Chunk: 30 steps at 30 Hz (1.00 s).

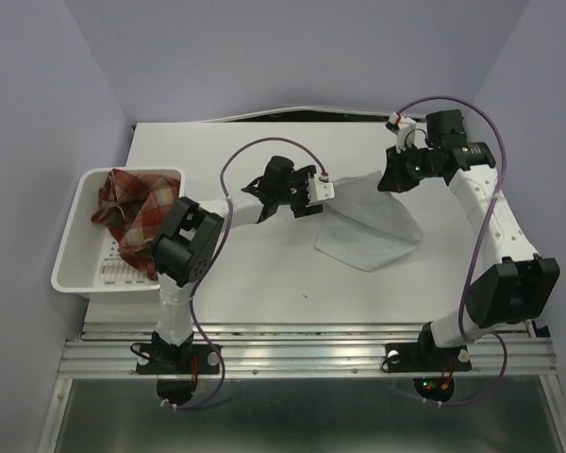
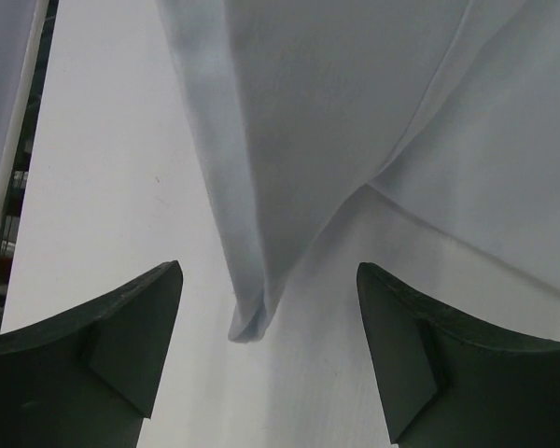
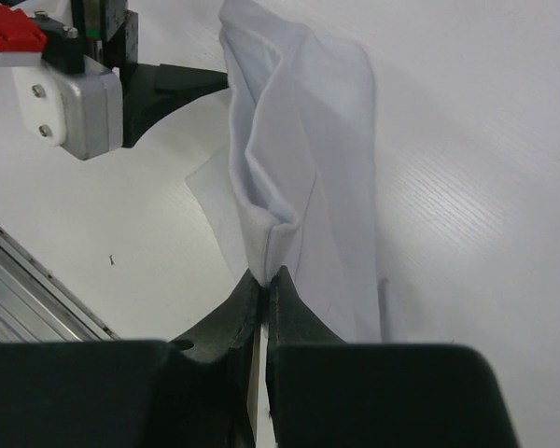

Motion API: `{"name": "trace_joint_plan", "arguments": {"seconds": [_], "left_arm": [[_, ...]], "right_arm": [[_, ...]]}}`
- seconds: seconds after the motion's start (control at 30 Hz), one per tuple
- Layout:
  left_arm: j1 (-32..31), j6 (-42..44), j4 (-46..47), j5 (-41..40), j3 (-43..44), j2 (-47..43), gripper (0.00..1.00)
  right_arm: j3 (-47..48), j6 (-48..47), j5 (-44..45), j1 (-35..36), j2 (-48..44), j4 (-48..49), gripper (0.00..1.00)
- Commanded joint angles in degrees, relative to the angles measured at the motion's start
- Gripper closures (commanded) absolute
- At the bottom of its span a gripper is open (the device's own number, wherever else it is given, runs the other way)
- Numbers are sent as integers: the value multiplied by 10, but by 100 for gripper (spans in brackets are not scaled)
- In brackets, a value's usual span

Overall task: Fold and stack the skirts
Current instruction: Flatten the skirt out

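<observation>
While the right gripper (image 3: 264,280) is pinching the skirt (image 3: 308,140) up for folding, the left gripper (image 2: 268,271) is hovering spread at its nine o'clock.

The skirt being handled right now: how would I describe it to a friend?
Start at the white table and look to its right half. There lies a plain pale grey cloth skirt, one edge pinched by the right tool. Unlike the red plaid skirt heaped in the white plastic basket at left, it has no pattern.

No legible text or labels
</observation>
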Motion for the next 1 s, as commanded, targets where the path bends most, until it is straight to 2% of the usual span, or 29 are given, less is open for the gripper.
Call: {"name": "trace_joint_plan", "arguments": {"seconds": [0.0,0.03,0.07,0.17,0.2,0.27,0.37,0.6,0.77,0.87,0.97], "left_arm": [[0,-12,4,7,50,16,21],[2,-15,-21,10,58,18,29],[3,-18,-32,14,63,16,46],[11,-29,-51,27,54,-22,70],[13,-29,-76,29,49,-37,82],[20,-41,-112,34,37,-87,99],[27,-51,-164,42,13,-185,100],[26,-91,-283,0,4,-315,100],[21,-133,-409,-20,44,-385,100],[20,-182,-424,-24,25,-446,100],[31,-192,-450,-19,-3,-488,100]], "right_arm": [[43,-5,-6,2,-31,5,99],[45,1,6,2,-32,11,99],[47,5,17,2,-33,15,99],[57,14,56,2,-40,27,99],[58,18,64,2,-42,32,99],[60,23,79,-3,-51,47,99],[62,36,89,-9,-62,61,99],[63,39,83,-14,-102,82,99],[16,33,76,-14,-192,99,99],[-33,37,71,-14,-258,110,99],[-66,41,62,-14,-318,109,99]]}}
